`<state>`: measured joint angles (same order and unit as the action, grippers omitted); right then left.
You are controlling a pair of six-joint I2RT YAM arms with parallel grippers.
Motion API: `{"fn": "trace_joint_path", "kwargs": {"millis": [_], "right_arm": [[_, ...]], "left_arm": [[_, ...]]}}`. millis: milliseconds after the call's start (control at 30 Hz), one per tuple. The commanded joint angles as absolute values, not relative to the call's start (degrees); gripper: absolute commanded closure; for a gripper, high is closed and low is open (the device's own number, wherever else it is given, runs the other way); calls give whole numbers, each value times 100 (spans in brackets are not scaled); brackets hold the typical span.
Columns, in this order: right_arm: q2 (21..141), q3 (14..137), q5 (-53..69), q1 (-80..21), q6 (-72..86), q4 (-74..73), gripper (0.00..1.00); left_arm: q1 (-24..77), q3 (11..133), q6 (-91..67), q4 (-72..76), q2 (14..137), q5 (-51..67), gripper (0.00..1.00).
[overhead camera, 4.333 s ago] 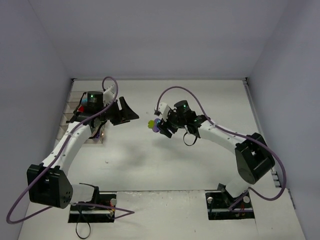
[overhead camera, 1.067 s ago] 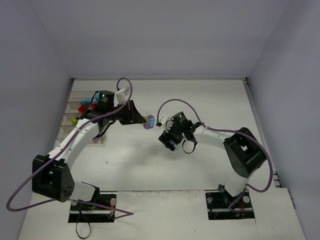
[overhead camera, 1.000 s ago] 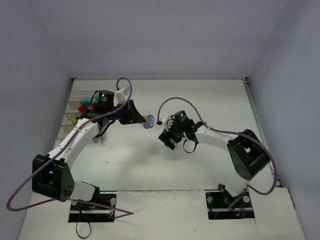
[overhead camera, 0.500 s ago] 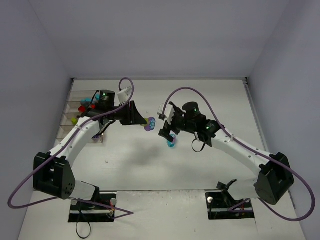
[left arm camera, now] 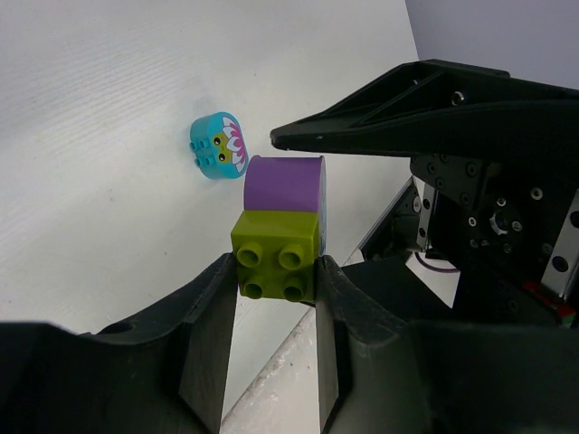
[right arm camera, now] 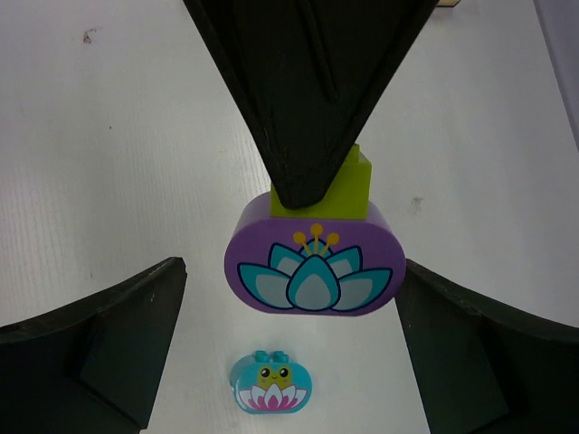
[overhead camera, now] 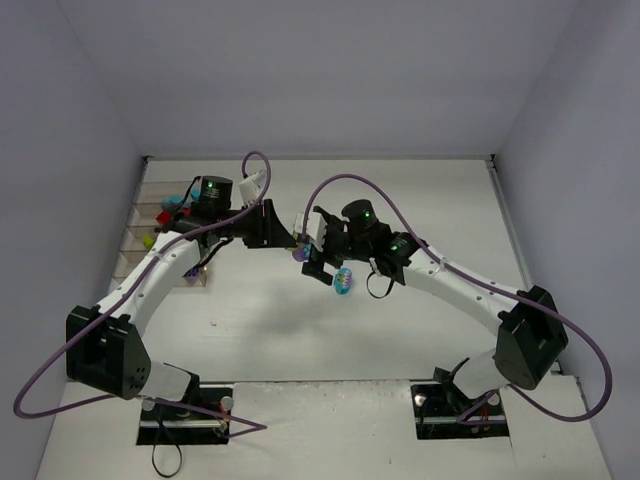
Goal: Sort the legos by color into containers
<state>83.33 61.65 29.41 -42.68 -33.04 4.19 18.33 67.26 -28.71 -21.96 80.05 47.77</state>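
Left wrist view: left end effector (left arm camera: pixel 274 278) gripped green brick (left arm camera: pixel 276 262); right end effector (right arm camera: pixel 291 298) stood wide around attached purple brick (right arm camera: pixel 314 271); should close squarely, then pull.

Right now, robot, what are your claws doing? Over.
Left claw shut on lime brick, purple flower brick stuck to it. Right claw open, straddling the purple flower brick. Cyan brick lies on table below.

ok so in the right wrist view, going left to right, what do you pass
One finger of the right gripper → purple lotus brick → the gripper's other finger. The cyan brick and the lime brick line up with the purple one, so they are left out.
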Motion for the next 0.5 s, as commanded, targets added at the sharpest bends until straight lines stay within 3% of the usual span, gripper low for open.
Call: {"fn": "trace_joint_path", "kwargs": {"millis": [0,300,467], "right_arm": [[8411,6539,2936,-4324,-3463,642,7],[8578,6715,2874,-4333,-3489,800,16],[8622,6697,2900,-4342,-3480,844,34]], "left_arm": [[1889,6987,-2821,-2066,7831,4922,100],[1977,6943,-2927,-1969,7822,4887,100],[1995,6926,-2953,-1934,7822,4878,100]]}}
